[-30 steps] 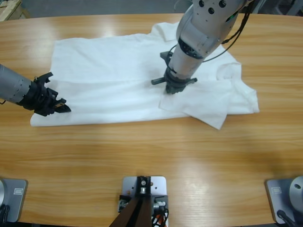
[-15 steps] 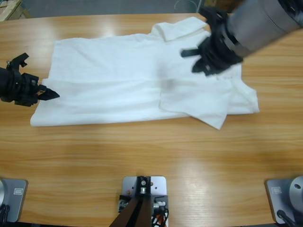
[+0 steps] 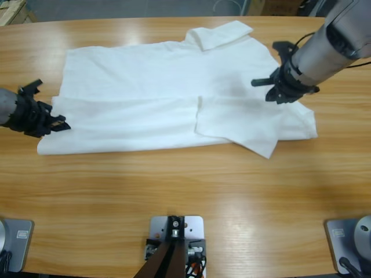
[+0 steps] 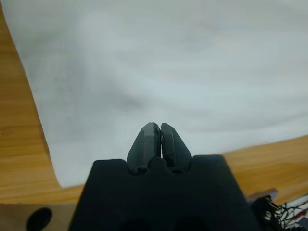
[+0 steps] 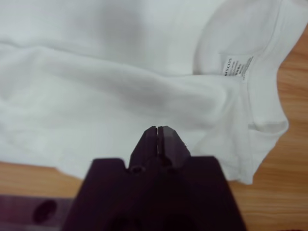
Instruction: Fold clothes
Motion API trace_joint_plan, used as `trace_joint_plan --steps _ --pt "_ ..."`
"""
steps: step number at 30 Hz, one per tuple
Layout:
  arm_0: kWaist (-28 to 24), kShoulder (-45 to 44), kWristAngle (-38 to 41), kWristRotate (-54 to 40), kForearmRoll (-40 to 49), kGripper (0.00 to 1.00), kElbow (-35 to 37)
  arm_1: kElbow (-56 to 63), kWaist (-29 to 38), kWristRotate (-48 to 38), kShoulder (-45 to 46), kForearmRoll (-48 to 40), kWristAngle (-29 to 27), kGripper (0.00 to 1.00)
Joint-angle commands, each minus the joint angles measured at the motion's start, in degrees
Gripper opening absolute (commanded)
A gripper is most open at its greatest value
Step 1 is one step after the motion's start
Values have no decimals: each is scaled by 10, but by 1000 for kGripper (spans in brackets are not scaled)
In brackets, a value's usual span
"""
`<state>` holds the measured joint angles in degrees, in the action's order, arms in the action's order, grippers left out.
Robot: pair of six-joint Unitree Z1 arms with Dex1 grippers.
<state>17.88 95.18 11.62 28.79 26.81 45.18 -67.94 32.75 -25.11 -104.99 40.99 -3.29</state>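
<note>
Across the middle of the counter (image 3: 185, 191) lies our shirt (image 3: 145, 98), half folded. We have pulled our right gripper (image 3: 282, 92) off it toward the right edge, and our left gripper (image 3: 49, 123) sits at its left hem. Both jaws are together, holding nothing.

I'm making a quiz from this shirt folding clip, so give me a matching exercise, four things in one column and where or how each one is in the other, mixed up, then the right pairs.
Things
1. white shirt
2. left gripper
3. right gripper
4. printed label

Places or states
A. jaws shut, over the shirt's collar end
B. inside the neck opening
C. lying partly folded on the wooden table
D. jaws shut, at the shirt's hem edge

Pairs: 1-C, 2-D, 3-A, 4-B
</note>
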Motion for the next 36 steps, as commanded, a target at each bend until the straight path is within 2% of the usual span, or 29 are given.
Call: trace_joint_plan --steps 1,9,15,21,24,33,36 --pt "-11 118 -16 18 13 0 7 66 -10 6 -80 -57 7 0" --pt "-2 99 -5 61 84 0 9 113 -2 -36 -55 -20 8 0" --pt "18 85 -7 66 187 0 56 152 15 -55 -19 -5 22 0" --pt "70 82 -20 68 198 0 59 170 103 -119 -14 -5 40 0" --pt "78 81 -24 71 206 0 63 179 135 -147 -1 2 44 0" --pt "83 33 -50 85 237 0 72 218 176 -214 31 8 61 0" --pt "79 -21 -95 72 175 0 56 219 176 -215 24 -5 60 0"
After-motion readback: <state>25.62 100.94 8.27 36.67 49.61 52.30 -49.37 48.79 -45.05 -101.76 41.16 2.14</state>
